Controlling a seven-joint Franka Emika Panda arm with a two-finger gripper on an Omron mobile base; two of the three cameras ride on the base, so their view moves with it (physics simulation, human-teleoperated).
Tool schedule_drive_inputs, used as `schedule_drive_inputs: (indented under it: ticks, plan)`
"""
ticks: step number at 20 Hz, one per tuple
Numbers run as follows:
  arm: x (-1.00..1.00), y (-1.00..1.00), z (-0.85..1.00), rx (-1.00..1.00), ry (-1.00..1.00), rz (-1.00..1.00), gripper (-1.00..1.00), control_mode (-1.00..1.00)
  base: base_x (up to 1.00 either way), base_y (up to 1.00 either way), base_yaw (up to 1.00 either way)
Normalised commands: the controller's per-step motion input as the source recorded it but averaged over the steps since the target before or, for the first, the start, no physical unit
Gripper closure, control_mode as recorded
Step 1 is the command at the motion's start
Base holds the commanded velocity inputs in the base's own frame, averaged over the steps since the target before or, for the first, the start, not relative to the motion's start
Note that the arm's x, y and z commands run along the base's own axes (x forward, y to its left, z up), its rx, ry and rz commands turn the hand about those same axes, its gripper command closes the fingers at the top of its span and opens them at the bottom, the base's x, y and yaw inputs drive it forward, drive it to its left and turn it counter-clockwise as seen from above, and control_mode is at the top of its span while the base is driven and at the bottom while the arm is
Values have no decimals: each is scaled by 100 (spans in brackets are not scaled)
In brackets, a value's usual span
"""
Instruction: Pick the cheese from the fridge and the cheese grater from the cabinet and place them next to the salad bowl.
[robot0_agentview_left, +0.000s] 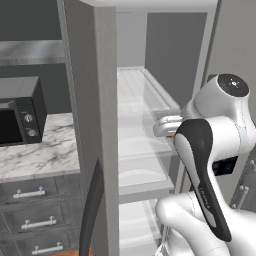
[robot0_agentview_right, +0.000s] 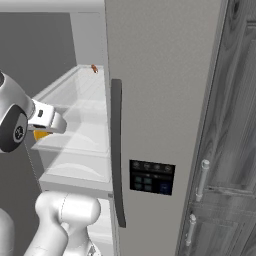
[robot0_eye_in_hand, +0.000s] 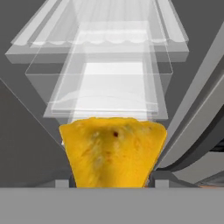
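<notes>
While pitted and wedge-shaped, the cheese (robot0_eye_in_hand: 113, 153) fronts translucent fridge (robot0_eye_in_hand: 113, 83) shelves.

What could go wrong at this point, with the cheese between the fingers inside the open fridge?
The cheese sits wedged low between the gripper fingertips; a shallow or uneven hold could let it slip on withdrawal. The hand works close between the glass shelves of the fridge, so pulling back carelessly might clip a shelf edge or the door.

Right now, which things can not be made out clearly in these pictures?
- Pincer fingertips, hand view: the cheese covers them, so contact is unsure.
- Cheese, right base view: mostly behind the pincer; one yellow corner shows.
- Small red item on the upper fridge shelf: too small to identify.
- Microwave, left base view: cut off by the left edge.
</notes>
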Motion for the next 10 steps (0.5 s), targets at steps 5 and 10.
schedule_drive_inputs:
  ticks: [5, 10]
  plan:
    - [0, 0, 0, 0, 0, 0, 100, -100, 0, 0, 0]
    - [0, 0, 0, 0, 0, 0, 100, -100, 0, 0, 0]
